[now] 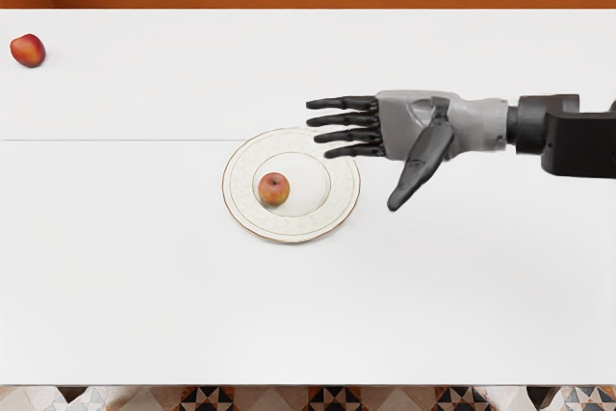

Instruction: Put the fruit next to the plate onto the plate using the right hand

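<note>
From the head view, the white worktop (433,286) carries a pale plate (339,201) with a thin gold-toned rim, set about midway between the left and right edges. The fruit (273,189) lies in the plate's well, a little left of its centre and clear of the rim. Judged from that, the placing itself looks done. The fruit is small, round and apple-like, red on the flanks with a yellow-orange patch on top. Its tight shadow suggests it rests on the plate rather than hanging above it.

The right robot hand (404,127) reaches in from the right edge, open and empty. Its fingers (342,103) are straight and stacked, pointing toward the left edge, with their tips over the plate's far right rim. The thumb (414,175) angles down toward the near edge. The hand is apart from the fruit — a pose that fits a release, since nothing lies between the fingers to pinch.

A second fruit (28,50) of the same colouring lies near the far left corner, well apart from the plate, and seems no part of this job. The left arm does not show.
</note>
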Available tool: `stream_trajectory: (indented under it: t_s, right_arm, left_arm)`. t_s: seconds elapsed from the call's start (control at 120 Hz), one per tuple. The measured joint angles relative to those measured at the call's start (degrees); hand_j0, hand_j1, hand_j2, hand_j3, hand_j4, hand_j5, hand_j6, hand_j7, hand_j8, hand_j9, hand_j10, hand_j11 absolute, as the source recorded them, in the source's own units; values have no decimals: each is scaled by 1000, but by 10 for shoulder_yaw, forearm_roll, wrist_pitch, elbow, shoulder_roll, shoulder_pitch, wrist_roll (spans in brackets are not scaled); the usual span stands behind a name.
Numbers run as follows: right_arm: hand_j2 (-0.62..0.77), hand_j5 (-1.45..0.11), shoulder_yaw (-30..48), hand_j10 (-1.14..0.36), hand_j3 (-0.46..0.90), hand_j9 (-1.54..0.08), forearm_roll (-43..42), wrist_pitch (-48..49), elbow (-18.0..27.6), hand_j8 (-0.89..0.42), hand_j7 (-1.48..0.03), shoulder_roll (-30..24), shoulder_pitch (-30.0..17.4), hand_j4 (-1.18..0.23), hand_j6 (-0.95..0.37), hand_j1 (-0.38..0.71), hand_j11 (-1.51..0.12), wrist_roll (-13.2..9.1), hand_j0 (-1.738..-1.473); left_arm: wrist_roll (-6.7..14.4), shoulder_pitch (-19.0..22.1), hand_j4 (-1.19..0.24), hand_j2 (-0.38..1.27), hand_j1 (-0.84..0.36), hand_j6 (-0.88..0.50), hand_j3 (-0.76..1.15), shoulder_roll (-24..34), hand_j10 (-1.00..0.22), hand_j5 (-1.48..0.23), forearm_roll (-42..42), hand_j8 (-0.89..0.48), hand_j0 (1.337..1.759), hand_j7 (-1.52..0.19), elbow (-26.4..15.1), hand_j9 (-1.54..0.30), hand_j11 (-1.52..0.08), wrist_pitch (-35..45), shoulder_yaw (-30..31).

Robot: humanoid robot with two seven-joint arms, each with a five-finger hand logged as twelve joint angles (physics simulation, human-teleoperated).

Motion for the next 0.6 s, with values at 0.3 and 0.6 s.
stream_trajectory:
  t_s: [0.3, 0.6]
  right_arm:
    - [-7, -49, -5, -37, 0, -49, 118, 7, -3, -37, -49, -126, -54, -37, -36, -304, -49, -5, -1658]
    - [-6, -47, -6, -34, 0, -47, 168, 8, -23, -33, -47, -197, -107, -33, -33, -306, -47, -5, -1658]
  left_arm:
    - [0, 0, -233, 47, 69, -233, 0, 0, -233, -303, 0, -233, 1658, -303, 0, -303, -303, 0, 0]
    - [0, 0, -233, 47, 69, -233, 0, 0, -233, -303, 0, -233, 1658, -303, 0, -303, -303, 0, 0]
